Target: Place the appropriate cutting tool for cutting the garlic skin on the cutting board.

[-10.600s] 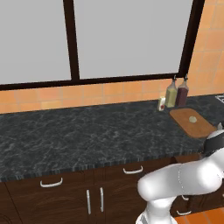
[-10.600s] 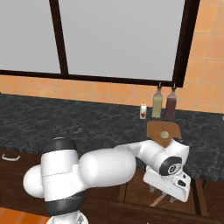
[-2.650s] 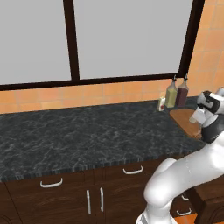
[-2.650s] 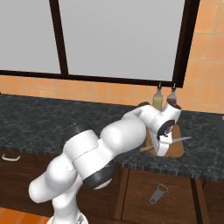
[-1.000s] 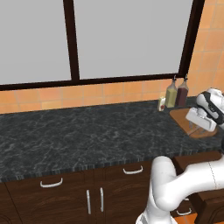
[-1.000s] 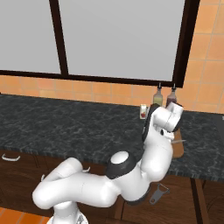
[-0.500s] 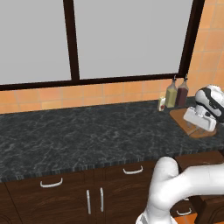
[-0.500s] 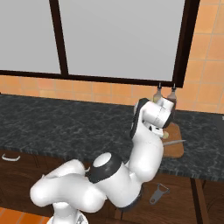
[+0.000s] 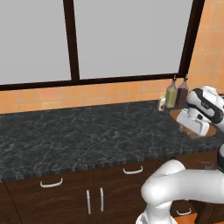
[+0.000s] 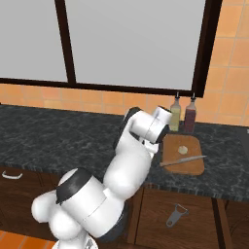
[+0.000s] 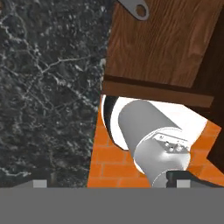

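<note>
Knife, slim with a grey blade [image 10: 183, 160], lies across the reddish-brown wooden cutting board [image 10: 190, 167] on the dark speckled bench [image 10: 58, 141], just beside the small pale garlic [image 10: 183, 150], ready for cutting. Jaws are open.

cutting board [image 10: 184, 155]: reddish wood, matt | countertop [image 10: 58, 138]: dark speckled stone | knife [image 10: 183, 160]: metal blade

The cutting board [image 10: 184, 154] already carries the garlic [image 10: 183, 150] and a knife [image 10: 183, 161] lying across its near half. Two bottles [image 10: 182, 115] (touching or nearly so) stand just behind it, walling off the rear approach. Left of the board, the dark tabletop [image 10: 58, 138] lies bare.
</note>
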